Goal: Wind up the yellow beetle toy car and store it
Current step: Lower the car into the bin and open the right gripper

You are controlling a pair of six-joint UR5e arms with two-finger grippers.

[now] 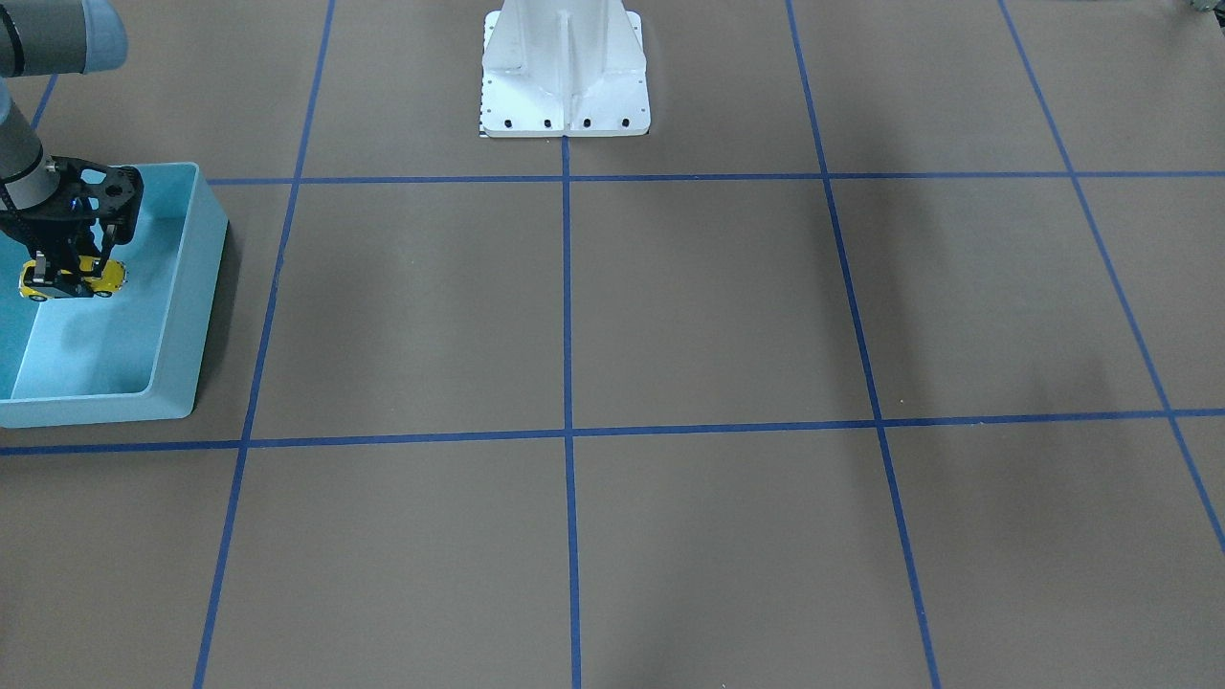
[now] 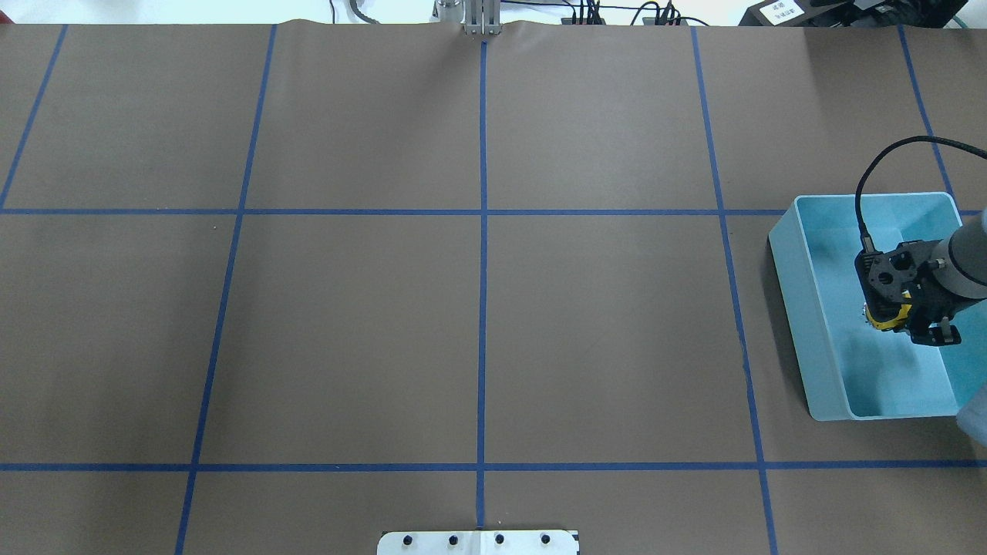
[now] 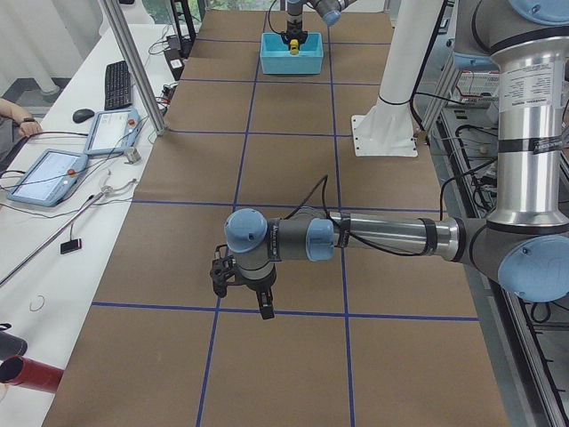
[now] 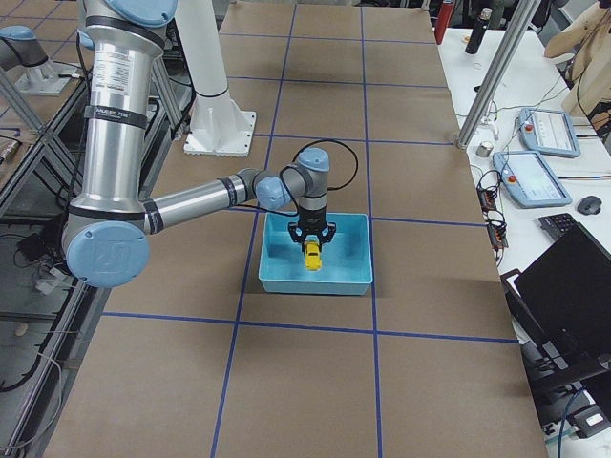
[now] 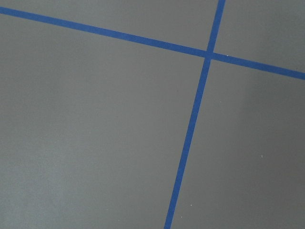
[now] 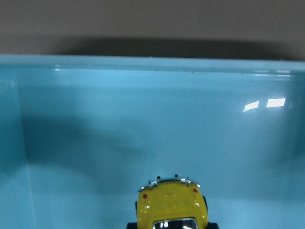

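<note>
Holding the yellow beetle toy car (image 1: 103, 277) down inside the light blue bin (image 1: 196, 287) at the worktop's right edge, with the right gripper (image 1: 69, 273) clamped across the car's body. Cannot tell whether the wheels touch the bin floor. Judged close to finished: storing almost done, only letting go and lifting clear left; winding not confirmable from these views. Left gripper (image 3: 240, 283) low over bare worktop toward the left edge, fingers open.
</note>
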